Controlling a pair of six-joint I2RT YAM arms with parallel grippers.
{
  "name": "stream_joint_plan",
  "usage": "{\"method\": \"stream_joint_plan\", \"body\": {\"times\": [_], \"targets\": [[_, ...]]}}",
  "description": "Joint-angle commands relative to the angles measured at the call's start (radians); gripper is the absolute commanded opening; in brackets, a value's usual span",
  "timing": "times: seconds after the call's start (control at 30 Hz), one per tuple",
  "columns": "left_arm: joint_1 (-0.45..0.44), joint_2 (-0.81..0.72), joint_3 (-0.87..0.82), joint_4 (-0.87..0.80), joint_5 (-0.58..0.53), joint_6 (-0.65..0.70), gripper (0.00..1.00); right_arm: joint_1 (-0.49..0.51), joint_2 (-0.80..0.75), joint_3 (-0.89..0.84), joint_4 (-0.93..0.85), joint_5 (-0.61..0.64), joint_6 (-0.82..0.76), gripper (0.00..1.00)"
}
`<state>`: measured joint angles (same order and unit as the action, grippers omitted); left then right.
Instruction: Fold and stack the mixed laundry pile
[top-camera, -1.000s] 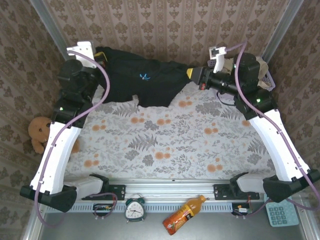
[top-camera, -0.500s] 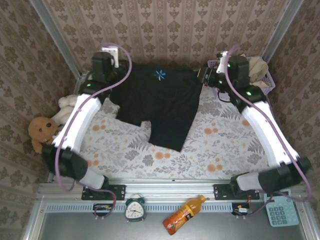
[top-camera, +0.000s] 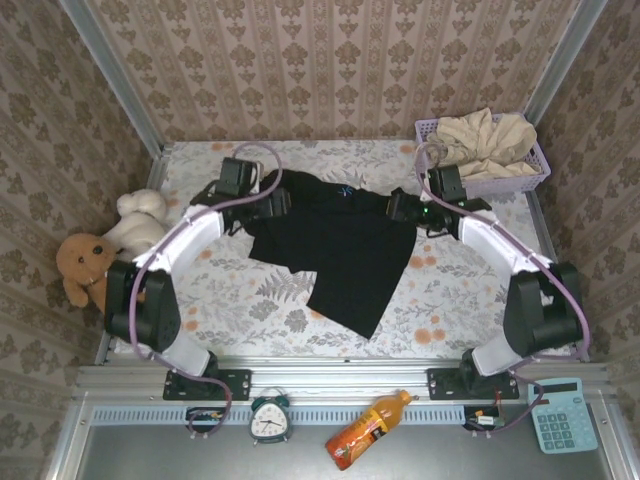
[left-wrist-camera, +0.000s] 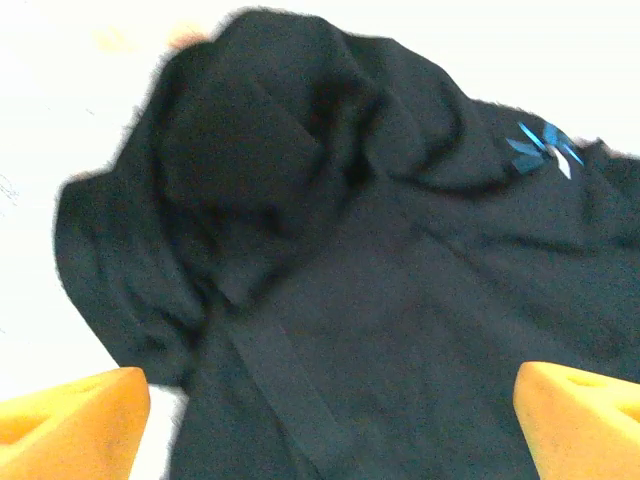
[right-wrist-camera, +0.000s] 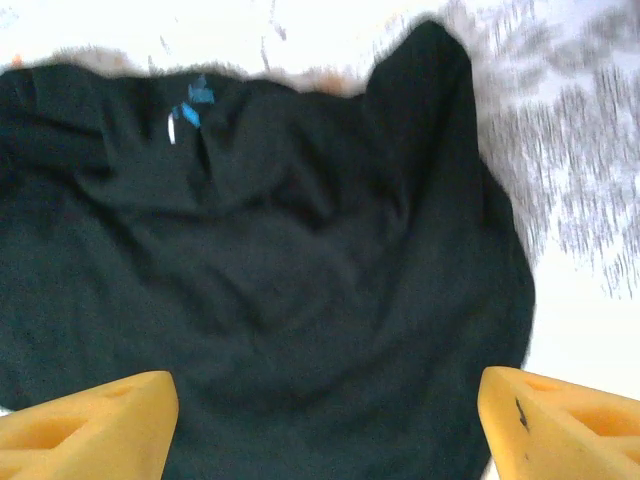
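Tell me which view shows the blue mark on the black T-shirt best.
Left wrist: the blue mark on the black T-shirt is largest and crispest there. Right wrist shows it smaller and blurred; top external, a tiny speck.

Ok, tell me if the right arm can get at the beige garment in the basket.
Probably yes: the beige garment lies uncovered in the basket on the right arm's side, and the right hand is open over the black T-shirt.
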<state>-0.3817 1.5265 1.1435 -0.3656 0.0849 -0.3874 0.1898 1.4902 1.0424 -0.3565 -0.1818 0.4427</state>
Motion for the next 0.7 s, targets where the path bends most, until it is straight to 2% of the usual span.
{"method": "stream_joint_plan", "body": {"times": [0.0,0.2,0.27,0.33,0.53,0.67], "targets": [[-0.067,-0.028,-0.125,0.030,0.023,-0.116,0.86,0.053,-0.052,-0.098,-0.091,0.053,0.027,0.80],[-0.163,-0.012,-0.261,0.110,0.035,-0.242,0.72,0.140,-0.053,-0.194,-0.042,0.048,0.133,0.79],[-0.190,0.005,-0.263,0.087,0.008,-0.251,0.66,0.174,-0.043,-0.213,-0.037,0.076,0.165,0.79],[-0.218,0.024,-0.268,0.072,-0.015,-0.255,0.66,0.195,-0.029,-0.241,-0.020,0.081,0.200,0.79],[-0.255,0.089,-0.273,0.083,0.012,-0.265,0.54,0.217,-0.011,-0.281,-0.013,0.118,0.231,0.79],[-0.272,0.128,-0.261,0.012,-0.060,-0.233,0.51,0.218,-0.032,-0.288,-0.016,0.145,0.232,0.79]]}}
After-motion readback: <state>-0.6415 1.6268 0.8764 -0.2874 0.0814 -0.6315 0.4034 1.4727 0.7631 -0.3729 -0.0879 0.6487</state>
